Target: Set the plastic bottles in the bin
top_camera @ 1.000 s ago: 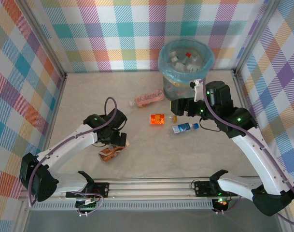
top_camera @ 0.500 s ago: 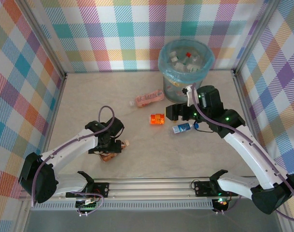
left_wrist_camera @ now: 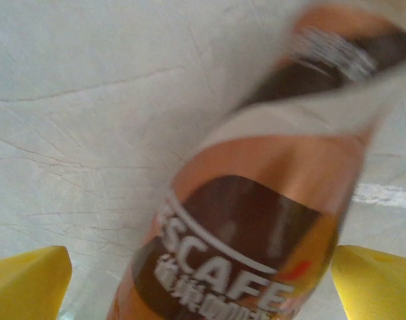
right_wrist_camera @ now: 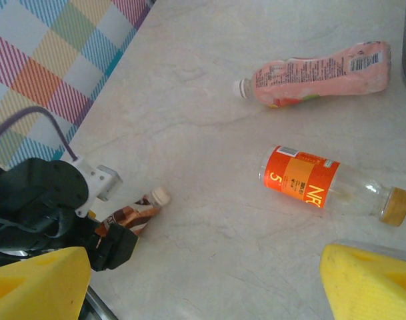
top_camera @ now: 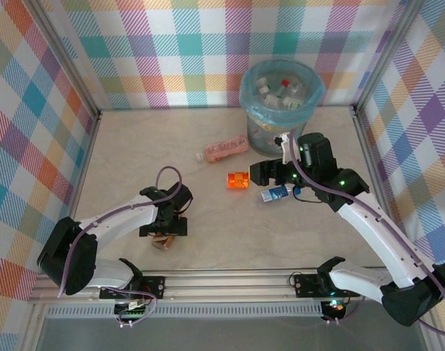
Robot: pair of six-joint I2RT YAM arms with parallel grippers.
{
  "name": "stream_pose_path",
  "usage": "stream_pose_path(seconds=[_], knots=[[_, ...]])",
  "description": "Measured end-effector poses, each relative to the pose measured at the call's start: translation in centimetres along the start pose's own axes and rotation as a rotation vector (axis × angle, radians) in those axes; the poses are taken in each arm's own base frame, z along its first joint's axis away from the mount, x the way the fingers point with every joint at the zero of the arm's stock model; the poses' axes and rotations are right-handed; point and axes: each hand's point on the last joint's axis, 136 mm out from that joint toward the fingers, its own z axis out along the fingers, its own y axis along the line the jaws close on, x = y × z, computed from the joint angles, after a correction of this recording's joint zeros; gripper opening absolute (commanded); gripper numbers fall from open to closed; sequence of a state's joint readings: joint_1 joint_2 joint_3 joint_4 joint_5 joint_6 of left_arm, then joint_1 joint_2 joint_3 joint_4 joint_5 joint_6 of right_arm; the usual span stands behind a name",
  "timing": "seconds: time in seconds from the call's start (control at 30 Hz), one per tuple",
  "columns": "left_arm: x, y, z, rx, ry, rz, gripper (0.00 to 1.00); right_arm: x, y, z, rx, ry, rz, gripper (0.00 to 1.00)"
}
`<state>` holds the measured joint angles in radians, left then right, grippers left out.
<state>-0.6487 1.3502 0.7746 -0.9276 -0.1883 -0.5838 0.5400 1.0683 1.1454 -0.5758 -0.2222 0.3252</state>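
Bottles (top_camera: pixel 239 180) lying on table (top_camera: pixel 134 153): four; bag-lined bin (top_camera: pixel 245 92) behind them: one.

Pale marbled table (top_camera: pixel 134 153) here, faint crack-like veins running through it, evenly lit with only soft shadows. Bright pastel plaid all round: far wall (top_camera: pixel 171 51), left wall (top_camera: pixel 25 131) and right wall (top_camera: pixel 419 124), meeting at slanted metal posts (top_camera: pixel 65 62) in the far corners. Along the near edge, a silver rail (top_camera: pixel 229 280) runs left to right.
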Motion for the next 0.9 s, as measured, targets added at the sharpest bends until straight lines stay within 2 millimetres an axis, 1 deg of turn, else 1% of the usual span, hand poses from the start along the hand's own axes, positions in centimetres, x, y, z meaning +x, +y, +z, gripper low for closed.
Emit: stream_pose_path(seconds=[0.1,0.17,0.3,0.43,0.5,0.57,0.67,0.8,0.9], knots=[[0.6,-0.9,0.1,0.000,0.000,0.044,1.00,0.8,-0.1,-0.7,0.001,-0.009,-0.003,0.90],[0.9,-1.5,-0.1,0.005,-0.007,0.060,1.00,1.2,-0.2,-0.7,0.002,-0.007,-0.003,0.90],[1.3,-2.4,-0.2,0.016,-0.018,0.070,0.98,1.4,-0.6,0.2,0.007,0.015,-0.002,0.90],[1.4,-2.8,0.5,0.006,-0.008,0.056,0.89,1.7,-1.2,1.7,0.017,0.061,-0.005,0.89],[1.4,-3.0,1.0,-0.005,0.003,0.047,0.84,1.3,-1.0,2.4,0.009,0.076,-0.007,0.89],[1.3,-3.2,1.4,-0.010,0.008,0.041,0.79,0.7,-0.7,2.8,-0.006,0.078,-0.014,0.89],[1.3,-3.4,1.4,-0.006,0.005,0.033,0.71,0.2,-0.2,3.0,-0.027,0.070,-0.026,0.89],[1.2,-3.4,1.0,0.009,-0.010,0.017,0.65,0.1,-0.3,4.1,-0.037,0.089,-0.023,0.88],[0.7,-3.3,-0.5,0.052,-0.062,-0.007,0.63,-0.2,-0.4,5.1,-0.043,0.107,-0.017,0.88]])
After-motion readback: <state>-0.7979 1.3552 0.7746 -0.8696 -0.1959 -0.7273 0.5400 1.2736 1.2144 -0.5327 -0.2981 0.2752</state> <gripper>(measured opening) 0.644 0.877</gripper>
